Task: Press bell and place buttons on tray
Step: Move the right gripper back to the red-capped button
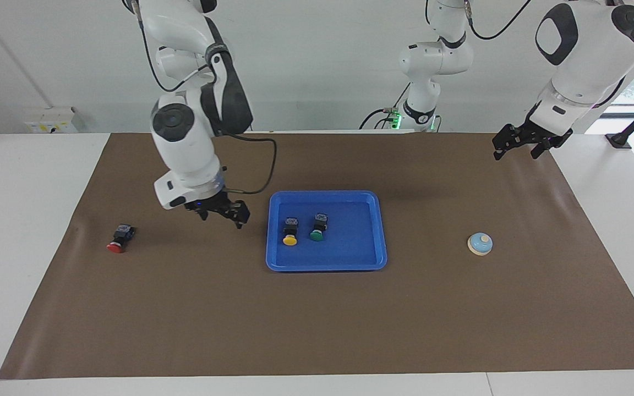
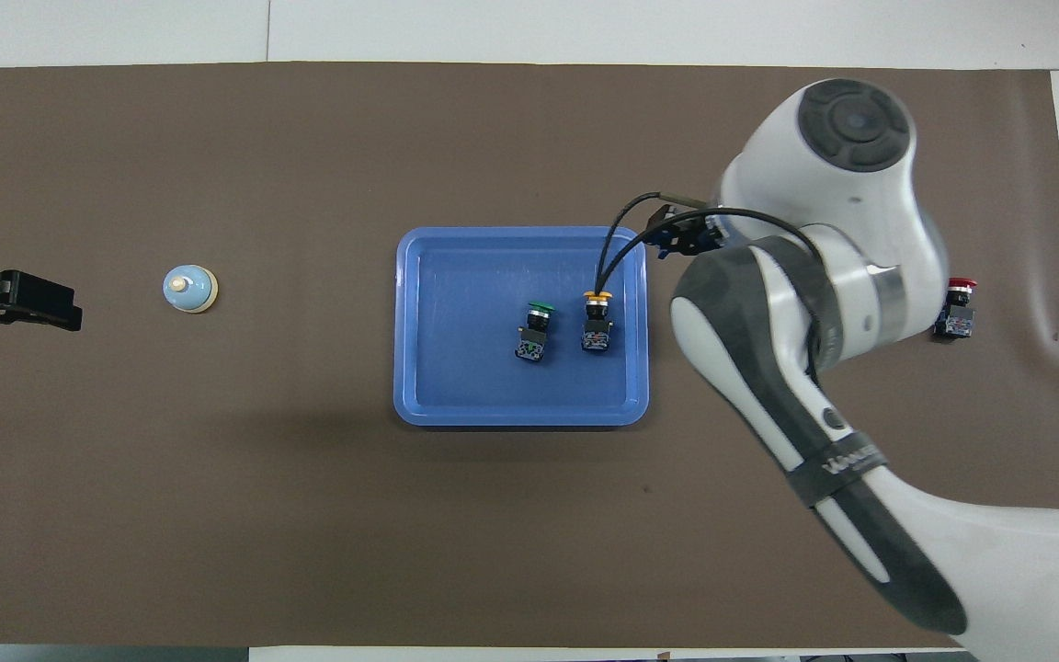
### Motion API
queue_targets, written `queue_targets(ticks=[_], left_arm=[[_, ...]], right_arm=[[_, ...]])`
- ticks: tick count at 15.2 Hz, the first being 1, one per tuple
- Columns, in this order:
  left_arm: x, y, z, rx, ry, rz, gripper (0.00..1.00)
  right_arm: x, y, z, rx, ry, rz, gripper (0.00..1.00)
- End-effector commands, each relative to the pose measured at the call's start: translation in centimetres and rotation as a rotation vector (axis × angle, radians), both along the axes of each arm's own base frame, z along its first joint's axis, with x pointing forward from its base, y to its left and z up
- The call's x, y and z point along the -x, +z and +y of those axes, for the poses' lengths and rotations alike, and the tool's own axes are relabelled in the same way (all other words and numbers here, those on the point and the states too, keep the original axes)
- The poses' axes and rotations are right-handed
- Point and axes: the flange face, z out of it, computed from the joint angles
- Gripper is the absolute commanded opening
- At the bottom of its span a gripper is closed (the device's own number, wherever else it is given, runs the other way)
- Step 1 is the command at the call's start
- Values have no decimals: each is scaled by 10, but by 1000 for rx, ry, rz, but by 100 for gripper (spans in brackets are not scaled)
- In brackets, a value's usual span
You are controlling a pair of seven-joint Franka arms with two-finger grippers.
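On the brown surface [image 1: 317, 330], the blue tray [image 1: 372, 258] holds the yellow button [image 1: 290, 231] and green button [image 1: 318, 226], while the right gripper [image 1: 222, 212], fingers spread and empty, hangs between tray and red button [image 1: 119, 238], which lies toward the right arm's end; the left gripper [image 1: 520, 144], fingers spread, waits above the bell's [image 1: 480, 243] end.

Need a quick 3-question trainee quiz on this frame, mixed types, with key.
1. True or false: the red button lies in the tray.
2. How many buttons are in the tray?
3. The right end effector hangs over: A) the bell B) the mat between tray and red button C) the green button

Key: 1 false; 2 two, yellow button and green; 3 B
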Motion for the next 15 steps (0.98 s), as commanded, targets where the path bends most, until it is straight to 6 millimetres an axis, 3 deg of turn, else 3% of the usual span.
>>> queue_targets(ticks=[1,3,6,11,15], left_arm=[[2,5,1,15,-2,4,100],[2,6,1,15,-2,3,100],[2,5,1,15,-2,4,100],[2,5,1,15,-2,4,100],[2,5,1,15,-2,4,100]], right_arm=[[3,-8,-80,12,62,22,100],[8,-16,-137,25,52,33,100],[24,-29,-189,63,22,26,100],[64,-94,-227,98,-16,-74,100],[78,-122,-247,98,-14,-82,100]])
